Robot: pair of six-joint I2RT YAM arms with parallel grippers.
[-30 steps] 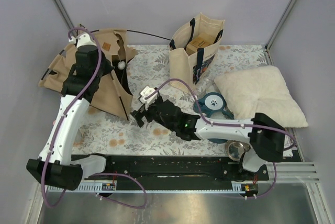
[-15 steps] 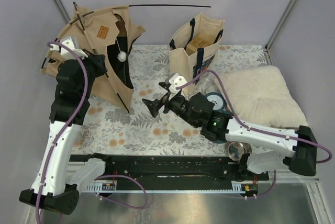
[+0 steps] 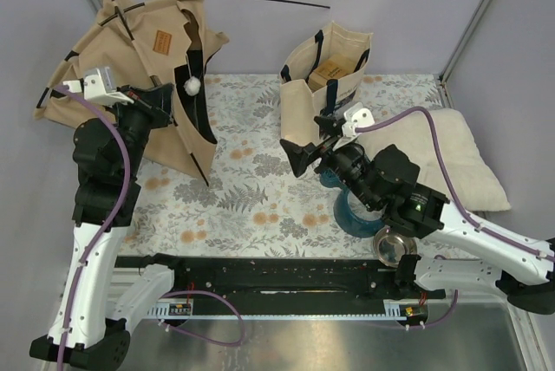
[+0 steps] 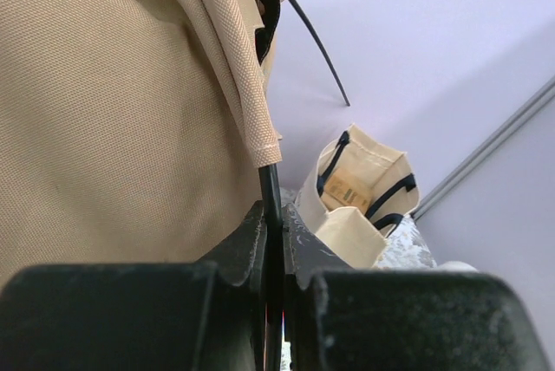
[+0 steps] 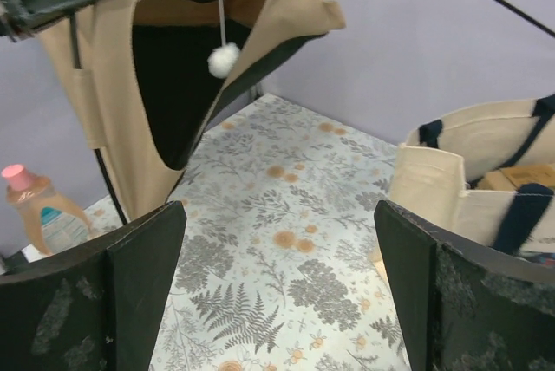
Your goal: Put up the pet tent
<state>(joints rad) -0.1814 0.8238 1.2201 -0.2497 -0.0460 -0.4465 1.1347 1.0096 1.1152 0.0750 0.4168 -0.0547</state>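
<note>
Firmly, left claw (image 4: 273, 234) pinching pet tent (image 3: 143, 46) pole (image 4: 270, 185), right claw (image 5: 277, 254) wide open, empty, well apart.

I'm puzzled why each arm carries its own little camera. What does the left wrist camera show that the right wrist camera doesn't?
Only the left wrist view: the left gripper shut on a thin black pole that comes out of a sleeve in the tent fabric. Only the right wrist view: the right gripper wide open and holding nothing, the dark doorway, a white pom-pom and a pink-capped bottle. Both: the tent and the cream tote bag.
</note>
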